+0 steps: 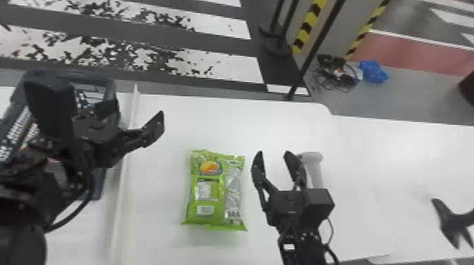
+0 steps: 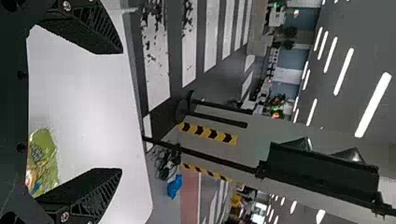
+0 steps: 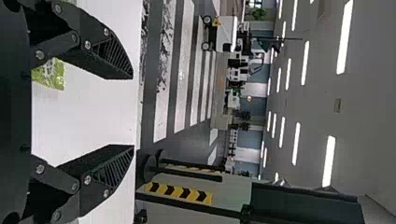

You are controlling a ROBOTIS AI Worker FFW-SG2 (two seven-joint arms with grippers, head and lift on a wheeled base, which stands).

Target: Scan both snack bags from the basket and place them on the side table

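- Head view: one green snack bag lies flat on the white table, between your two arms and touching neither gripper; it is out of the basket, so you have made at least a start with it
- You have the right gripper just beside the bag with its jaws apart, no bag between them; in the left wrist view the left gripper has its jaws wide apart too, and the head view puts that arm over the basket side, at your left
- A pale handheld scanner lies on the table, partly behind the right gripper and not in its grasp; you cannot tell from this whether the green bag has been scanned
- As for what is left, I judge that you must at least get this bag to the side table, scanning it first if that is not done; the second bag I cannot pick out for certain, though white and orange print shows at the basket and may belong to it
- On labels, the green bag has a round emblem with an orange picture, a pale block of small print and a white barcode box; the barcode faces up, so the scanner could likely reach it without you turning the bag; the fine lettering is too small to make out
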